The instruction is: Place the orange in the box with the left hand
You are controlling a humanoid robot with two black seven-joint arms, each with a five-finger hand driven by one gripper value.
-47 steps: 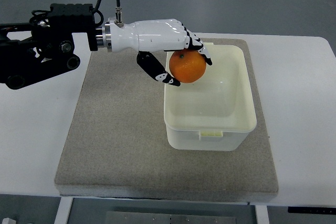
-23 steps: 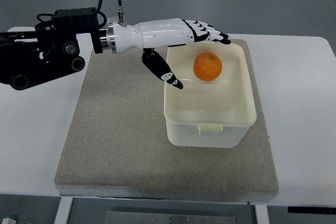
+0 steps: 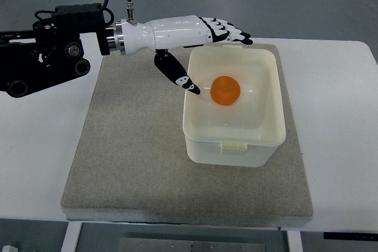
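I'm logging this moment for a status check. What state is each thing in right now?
orange: lying inside the box, free of the hand.
box: upright, lidless, holding the orange, sitting on the grey mat.
left hand: open, fingers stretched out over the box's far rim, holding nothing.
grey mat: flat on the white table.

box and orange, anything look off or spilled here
Nothing stands out. The orange sits inside the box, which rests upright on the grey mat. The left hand is open beside the box's rim, holding nothing.
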